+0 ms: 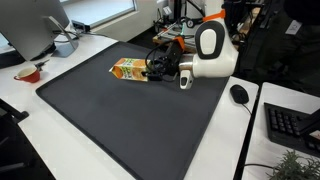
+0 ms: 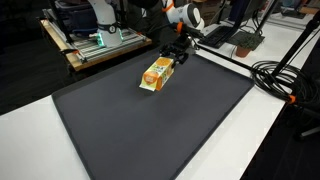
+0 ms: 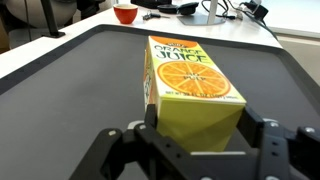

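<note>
An orange juice carton (image 3: 190, 85) is held on its side above the large black mat (image 3: 60, 80). It also shows in both exterior views (image 1: 128, 69) (image 2: 156, 73), near the mat's far edge. My gripper (image 3: 200, 135) is low over the mat at the carton's near end, with one finger pressed against each side of it. In both exterior views the gripper (image 1: 158, 68) (image 2: 172, 58) sits right at one end of the carton, which is held above the mat.
A red cup (image 1: 28, 73) stands on the white table beside the mat. A black mouse (image 1: 238, 93) and a keyboard (image 1: 290, 122) lie off the mat's other side. Black cables (image 2: 280, 75) run along the table. A wooden cart (image 2: 100, 45) stands behind.
</note>
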Available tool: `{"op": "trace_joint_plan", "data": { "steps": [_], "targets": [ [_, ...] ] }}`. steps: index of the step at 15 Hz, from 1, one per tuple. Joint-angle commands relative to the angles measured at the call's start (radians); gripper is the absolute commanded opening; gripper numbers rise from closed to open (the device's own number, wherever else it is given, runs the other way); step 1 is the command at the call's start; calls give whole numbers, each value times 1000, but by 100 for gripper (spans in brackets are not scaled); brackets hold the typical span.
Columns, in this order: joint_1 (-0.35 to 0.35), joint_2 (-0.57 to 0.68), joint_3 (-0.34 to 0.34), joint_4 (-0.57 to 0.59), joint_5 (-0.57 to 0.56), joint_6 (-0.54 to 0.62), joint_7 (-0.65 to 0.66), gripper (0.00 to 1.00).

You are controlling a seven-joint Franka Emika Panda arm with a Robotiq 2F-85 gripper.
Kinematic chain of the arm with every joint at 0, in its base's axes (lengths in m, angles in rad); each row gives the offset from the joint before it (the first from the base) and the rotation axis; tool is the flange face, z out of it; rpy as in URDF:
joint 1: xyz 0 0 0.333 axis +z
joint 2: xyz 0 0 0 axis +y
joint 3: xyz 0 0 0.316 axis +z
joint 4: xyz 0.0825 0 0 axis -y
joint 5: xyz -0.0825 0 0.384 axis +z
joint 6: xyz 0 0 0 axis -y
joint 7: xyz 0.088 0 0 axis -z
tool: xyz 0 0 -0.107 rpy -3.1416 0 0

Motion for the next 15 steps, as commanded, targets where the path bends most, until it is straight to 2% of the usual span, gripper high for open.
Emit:
{"op": "trace_joint_plan", "data": {
  "steps": [1,14,15],
  "targets": [
    [12,32,-17,37,0,-28,28,54],
    [3,193,-59,192,6,-25,1,54],
    [1,195,-56,193,11,-22,0,95]
  ]
}}
